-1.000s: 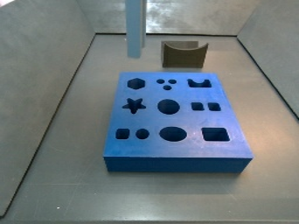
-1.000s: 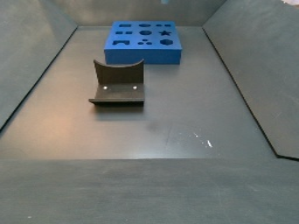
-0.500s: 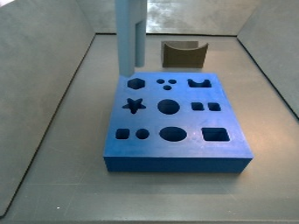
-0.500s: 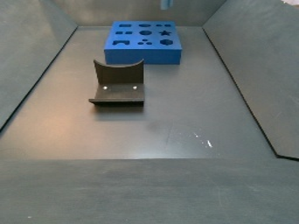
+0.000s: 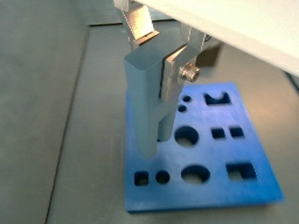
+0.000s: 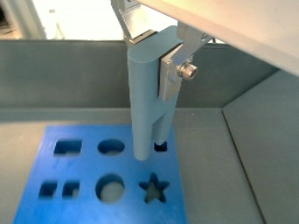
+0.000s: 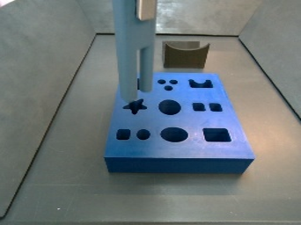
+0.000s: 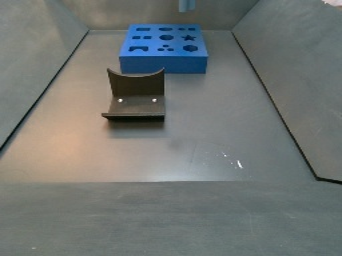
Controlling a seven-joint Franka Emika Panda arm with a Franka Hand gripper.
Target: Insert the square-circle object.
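Grey walled counter (image 8: pixel 201 130) carries the blue board (image 7: pixel 177 123). Gripper (image 5: pixel 162 54) jaws are clamped on the upper end of the square-circle object (image 7: pixel 128 48), held upright above the board. Judged light and rigid, with thin prongs likely fragile.

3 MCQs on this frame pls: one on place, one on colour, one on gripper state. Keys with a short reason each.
1. Where is the square-circle object?
A. Flat on the floor
B. Upright over the board
C. Leaning on the curved block

2. What colour is the board?
A. Dark blue
B. Red
C. White

3. What is the gripper doing?
A. Open, holding nothing
B. Shut on the square-circle object
C. Shut on the curved block

Answers:
1 B, a side view shows it vertical above the board's holes.
2 A, both side views show blue.
3 B, both wrist views show the fingers clamping the bar's upper part; the curved block sits apart.
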